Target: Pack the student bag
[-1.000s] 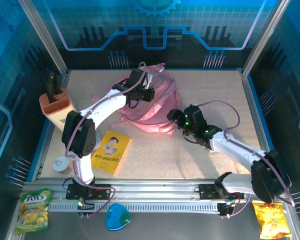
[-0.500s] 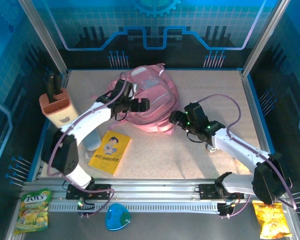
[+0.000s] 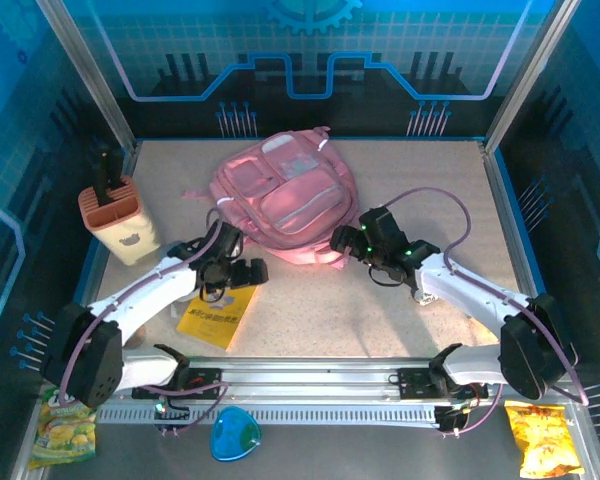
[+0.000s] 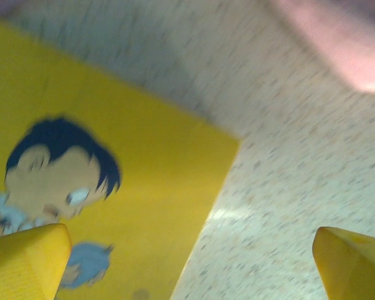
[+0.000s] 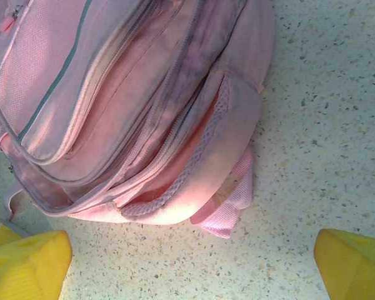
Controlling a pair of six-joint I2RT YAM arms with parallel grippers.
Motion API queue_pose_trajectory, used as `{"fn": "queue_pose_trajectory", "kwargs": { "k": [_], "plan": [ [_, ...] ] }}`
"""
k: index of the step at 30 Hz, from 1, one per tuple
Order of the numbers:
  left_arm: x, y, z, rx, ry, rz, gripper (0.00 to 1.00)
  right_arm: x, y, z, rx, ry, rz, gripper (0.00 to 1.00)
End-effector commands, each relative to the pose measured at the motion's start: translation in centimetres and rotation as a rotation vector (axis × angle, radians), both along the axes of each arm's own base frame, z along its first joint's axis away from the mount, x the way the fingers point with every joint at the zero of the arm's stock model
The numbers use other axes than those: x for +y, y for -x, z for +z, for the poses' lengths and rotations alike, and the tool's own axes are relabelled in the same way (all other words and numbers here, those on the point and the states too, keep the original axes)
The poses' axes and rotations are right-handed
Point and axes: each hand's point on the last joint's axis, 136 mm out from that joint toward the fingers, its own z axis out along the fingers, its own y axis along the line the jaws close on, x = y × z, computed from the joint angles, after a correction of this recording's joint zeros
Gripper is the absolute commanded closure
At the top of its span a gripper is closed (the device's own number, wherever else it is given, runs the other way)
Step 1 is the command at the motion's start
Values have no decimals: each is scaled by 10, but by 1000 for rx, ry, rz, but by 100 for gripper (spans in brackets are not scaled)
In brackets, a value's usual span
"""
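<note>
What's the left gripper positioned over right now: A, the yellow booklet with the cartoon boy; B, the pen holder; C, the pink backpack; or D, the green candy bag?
A: the left wrist view looks down on the yellow booklet, with the left gripper open over the booklet's edge.

Two slim robot arms, the left arm [image 3: 145, 292] and the right arm [image 3: 472, 292], have smooth white shells and bulky black joint housings. A thin lilac cable [image 3: 440, 192] loops loosely along each arm. Their black bases [image 3: 175, 385] are bolted to a silver slotted rail [image 3: 310, 398]. The left end effector [image 3: 248, 272] and right end effector [image 3: 340, 240] are black. Small green lights [image 3: 365, 232] glow at the right wrist. Seen close up from the wrist cameras, the fingertips [image 4: 25, 262] are bright yellow, blunt and finely ribbed.
</note>
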Motion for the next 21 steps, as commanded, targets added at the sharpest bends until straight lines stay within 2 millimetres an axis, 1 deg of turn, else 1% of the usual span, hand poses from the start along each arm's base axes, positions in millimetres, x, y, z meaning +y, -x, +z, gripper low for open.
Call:
{"fn": "queue_pose_trajectory", "kwargs": {
  "k": [1, 5, 9, 12, 14, 16, 19, 21],
  "plan": [
    [5, 29, -9, 108, 16, 35, 1, 6, -5, 3, -27, 6, 0, 0],
    [0, 48, -19, 183, 57, 26, 1, 7, -3, -2, -17, 16, 8, 0],
    [-6, 65, -30, 248, 61, 23, 2, 5, -2, -5, -20, 18, 5, 0],
    [-19, 71, -34, 288, 92, 10, 2, 2, -2, -8, -26, 20, -10, 0],
    [-35, 70, -34, 301, 136, -7, 3, 2, -3, -7, -28, 19, -6, 0],
    [-56, 64, -31, 305, 199, -27, 3, -2, -4, -7, -25, 35, -12, 0],
    [-86, 48, -23, 303, 317, -40, 4, -7, -6, -5, -28, 39, -17, 0],
    [-101, 36, -15, 285, 381, -50, 4, -7, -6, -4, -32, 42, -9, 0]
  ]
}}
